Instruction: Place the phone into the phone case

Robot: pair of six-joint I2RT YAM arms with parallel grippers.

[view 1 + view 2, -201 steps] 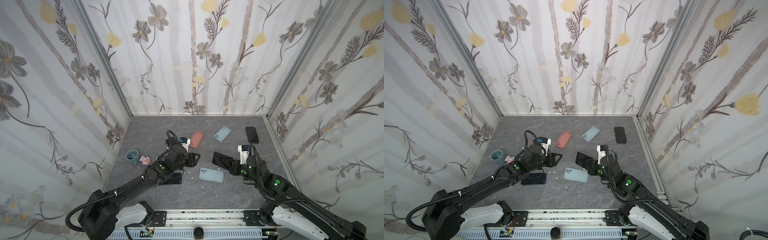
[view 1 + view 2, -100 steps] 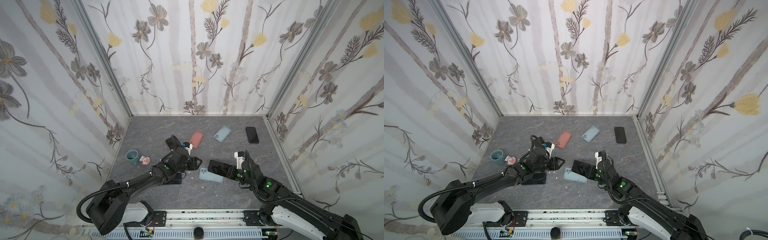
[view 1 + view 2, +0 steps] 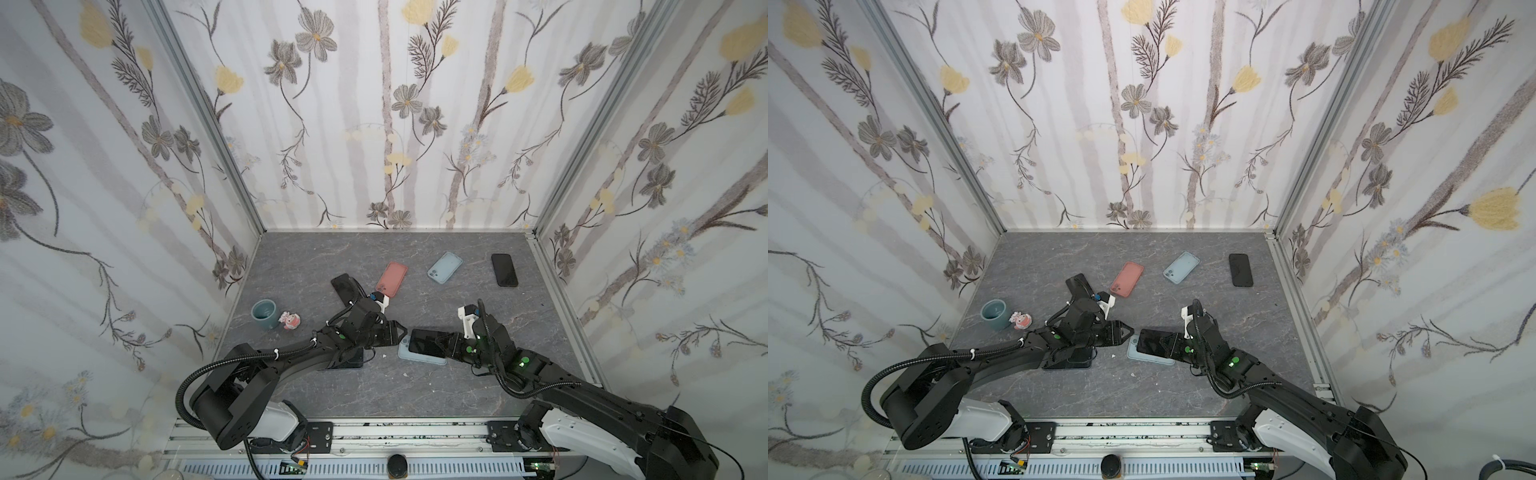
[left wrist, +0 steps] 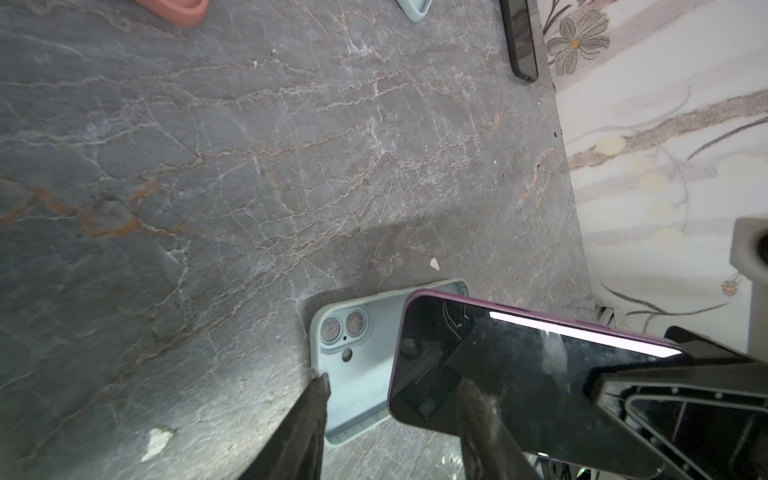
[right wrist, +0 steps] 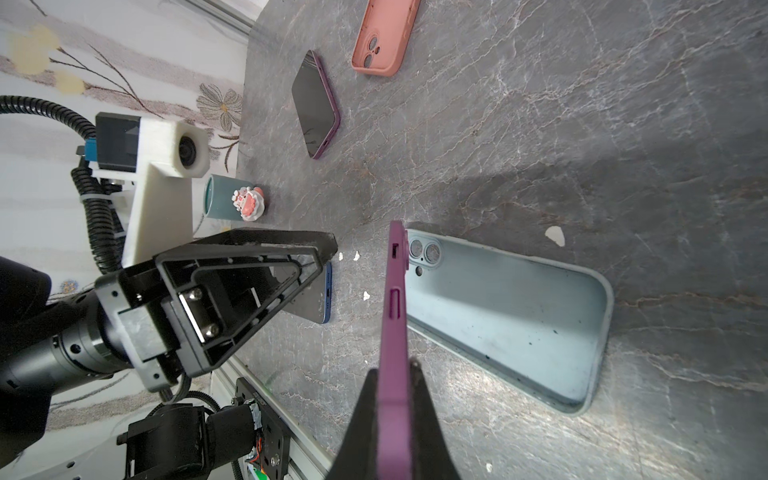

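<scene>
purple phone (image 5: 395, 324) | clamped between right fingers (image 5: 426, 432) | over blue case (image 5: 519, 316)

The purple phone (image 3: 427, 342) covers most of the pale-blue case (image 3: 404, 353).

Teal cup (image 3: 263, 314) upright, pink figurine (image 3: 289, 321) just beside it.

Purple phone (image 5: 392, 311), pale blue case (image 5: 519, 316), grey marbled tabletop (image 5: 582, 124) (rust veins)
</scene>
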